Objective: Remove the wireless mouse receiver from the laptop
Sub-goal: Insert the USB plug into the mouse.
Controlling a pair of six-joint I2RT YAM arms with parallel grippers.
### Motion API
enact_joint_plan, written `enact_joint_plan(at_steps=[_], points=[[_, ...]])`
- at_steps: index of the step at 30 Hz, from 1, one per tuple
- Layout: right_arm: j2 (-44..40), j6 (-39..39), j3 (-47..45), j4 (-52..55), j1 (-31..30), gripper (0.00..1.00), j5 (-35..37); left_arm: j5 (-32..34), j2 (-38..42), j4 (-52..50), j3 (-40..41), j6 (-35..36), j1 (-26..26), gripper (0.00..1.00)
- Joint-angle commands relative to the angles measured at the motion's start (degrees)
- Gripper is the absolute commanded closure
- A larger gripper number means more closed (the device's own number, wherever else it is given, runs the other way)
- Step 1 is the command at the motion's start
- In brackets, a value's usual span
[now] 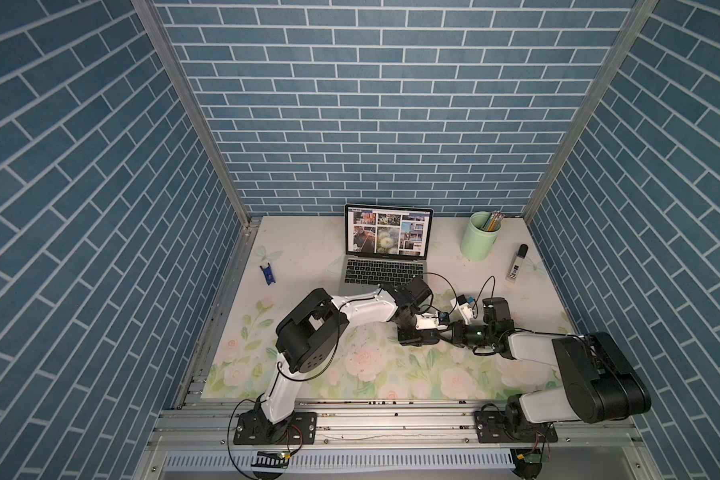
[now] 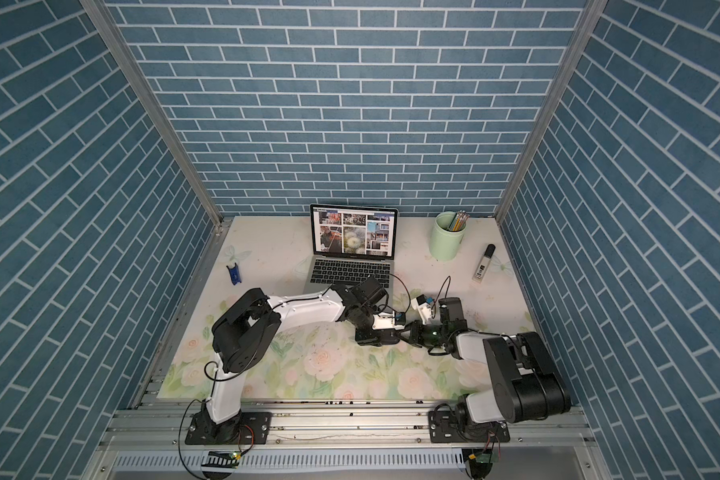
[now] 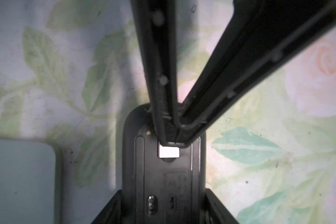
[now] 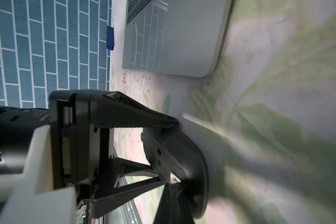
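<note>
receiver [image 3: 169,152] is not in the laptop [image 1: 385,272]. It shows as a small bright metal tab right at the tips of the right claw [image 3: 172,136], on the underside of the mouse [image 3: 163,184], so the pull from the laptop reads as done

right claw: fingers fully together, looks pinched on the receiver's black end. That end is hidden between the tips, only the plug shows

left claw [image 4: 166,150]: about half open, clamped across the mouse's two sides, underside up, dome toward the mat [image 1: 350,374]. Can't tell if the mouse rests on the mat

geometry that matters: tab sticks out straight ahead of the right fingertips, roughly in line with the fingers and the mouse's length, at a recess in the underside. Seated or just touching, can't tell

right arm is the one on it, left only steadies the mouse. Laptop is well apart, toward the back wall, beyond both claws in both top views

my guess for next: short push along the finger axis into the recess, then let go. Risk: tab skews if the mouse shifts in the left grip
</note>
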State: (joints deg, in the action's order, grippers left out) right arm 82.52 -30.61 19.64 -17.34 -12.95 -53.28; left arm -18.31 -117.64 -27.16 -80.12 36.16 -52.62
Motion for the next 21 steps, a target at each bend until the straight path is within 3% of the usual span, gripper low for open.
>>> enact_joint_plan(at_steps=[1,21], points=[[1.3,1.9,1.5,-1.3,0.1,1.00,-0.2,1.4,-2.7,-3.6,1.1,-0.3,0.5,0.41],[5.0,1.2,0.2,-4.0,-1.0,1.00,0.4,1.1,-3.6,-4.1,0.6,-0.1,0.9,0.41]])
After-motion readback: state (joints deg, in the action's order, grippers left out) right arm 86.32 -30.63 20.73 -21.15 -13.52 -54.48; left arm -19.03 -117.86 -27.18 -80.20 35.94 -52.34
